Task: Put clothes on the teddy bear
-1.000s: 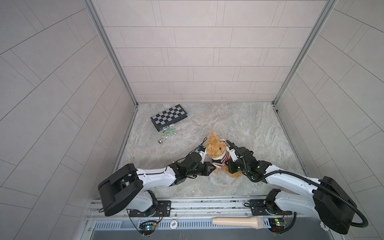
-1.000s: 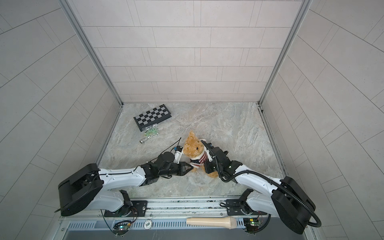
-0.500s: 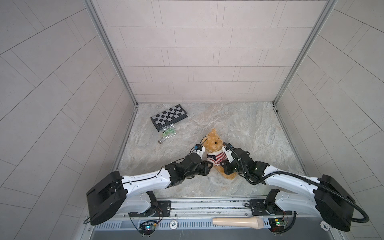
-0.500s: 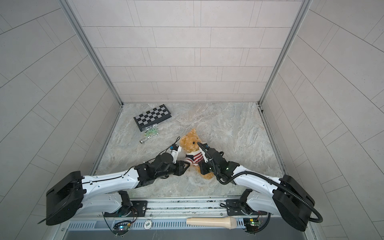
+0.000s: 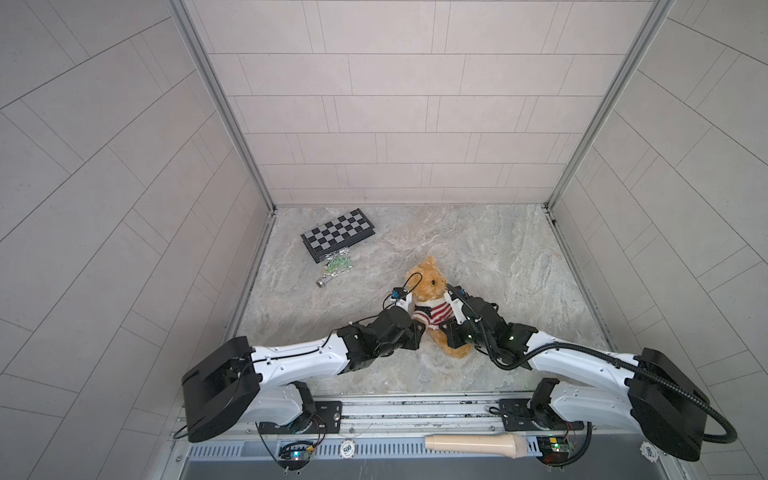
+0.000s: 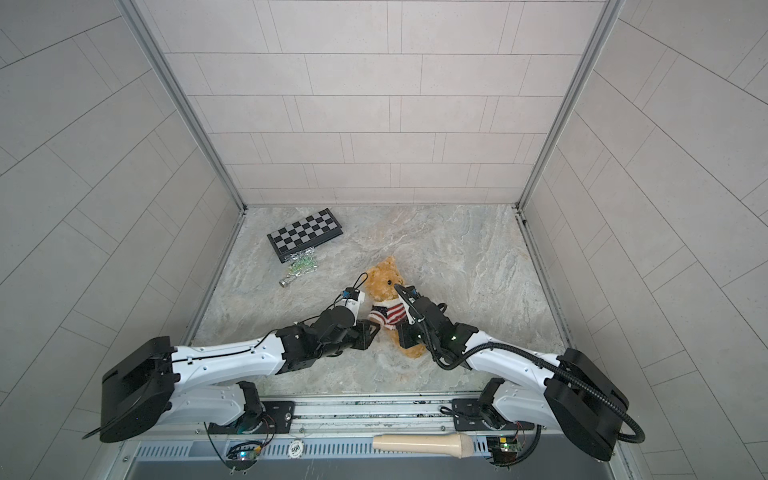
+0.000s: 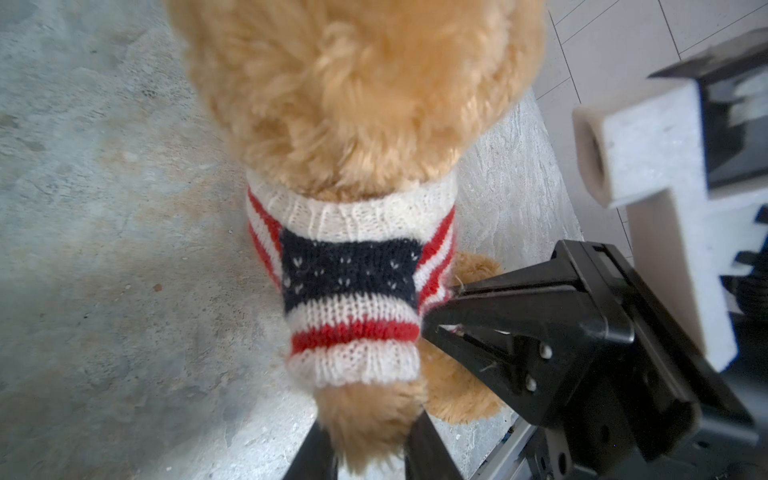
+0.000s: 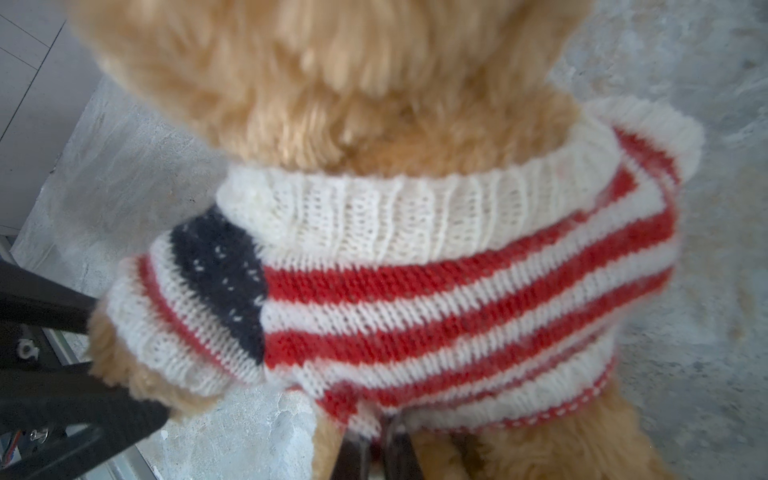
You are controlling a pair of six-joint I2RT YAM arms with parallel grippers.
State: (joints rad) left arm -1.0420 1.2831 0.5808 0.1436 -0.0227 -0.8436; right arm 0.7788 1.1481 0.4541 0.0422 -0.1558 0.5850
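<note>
The left fingers (image 7: 432, 457) clasp a paw of the teddy bear (image 7: 353, 104), bracing it on the surface (image 7: 104, 249). The right fingers (image 8: 355, 459) pinch the hem of the sweater (image 8: 457, 291), probably to tug it lower.

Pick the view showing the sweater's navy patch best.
Left wrist: the navy patch faces the camera, sharp and whole. Right wrist shows it slanted, blurrier; both top views show the sweater too small.
</note>
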